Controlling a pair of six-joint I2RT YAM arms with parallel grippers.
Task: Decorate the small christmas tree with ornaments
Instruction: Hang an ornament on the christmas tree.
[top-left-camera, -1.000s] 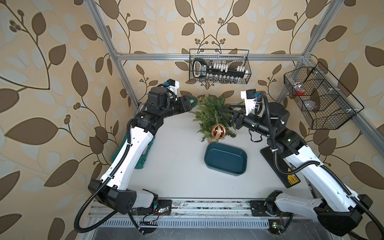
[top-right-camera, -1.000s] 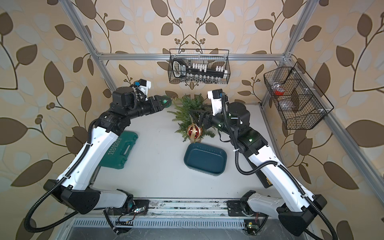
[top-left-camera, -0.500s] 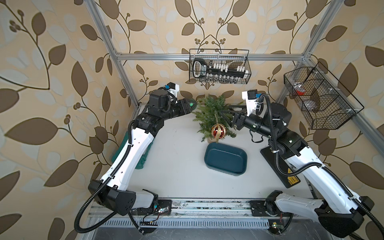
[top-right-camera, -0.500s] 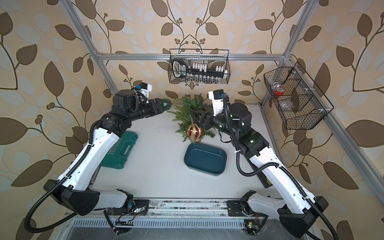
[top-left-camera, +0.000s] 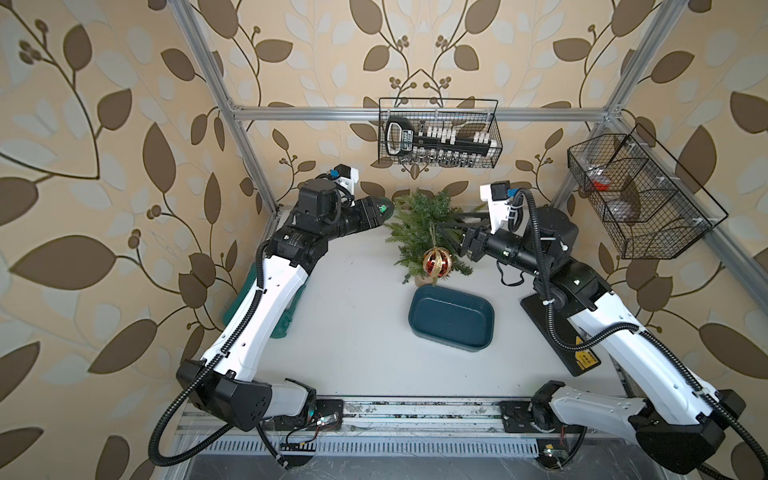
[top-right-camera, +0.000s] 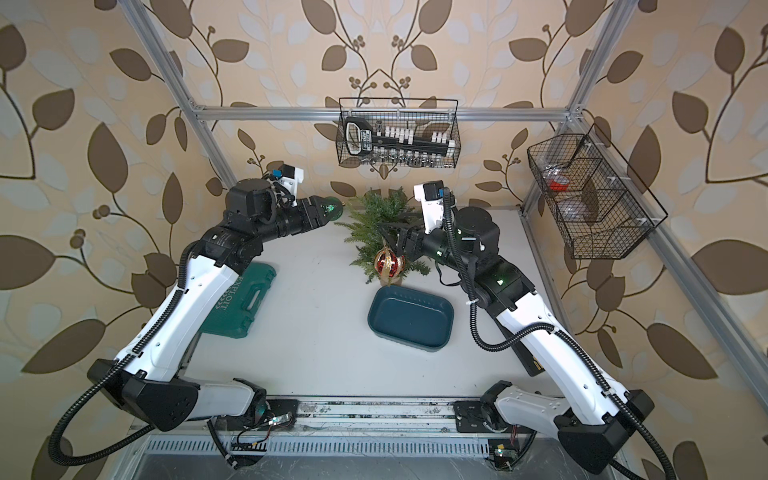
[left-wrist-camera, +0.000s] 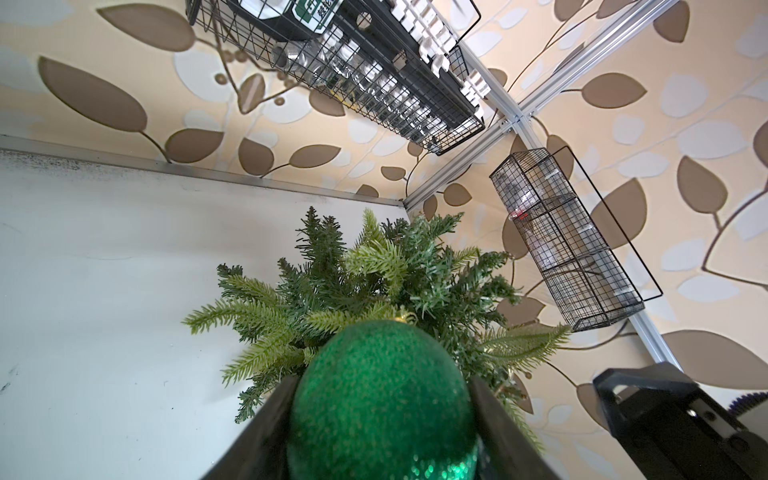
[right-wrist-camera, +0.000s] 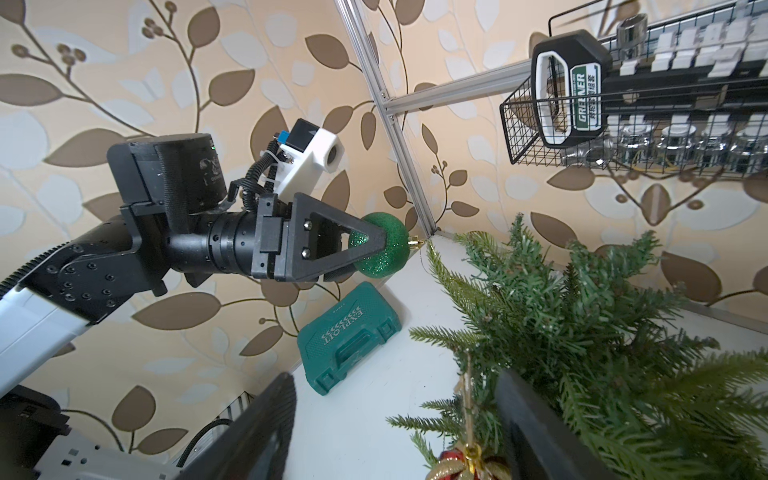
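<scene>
on the table's left side a green tool case (top-right-camera: 239, 303) lies flat beneath the left arm. next over, the left gripper (top-left-camera: 380, 212) is clamped on the green glitter bauble (left-wrist-camera: 382, 399), held in the air just beside the small christmas tree (top-left-camera: 422, 226), gold cap toward the branches. the tree stands upright near the back edge, between both grippers. the red bauble (top-left-camera: 437, 262) hangs on its front, and the teal tray (top-left-camera: 451, 318) sits just before its base. rightmost, the right gripper (top-right-camera: 392, 232) reaches into the branches with jaws apart, gripping nothing; the red bauble's string passes between them.
</scene>
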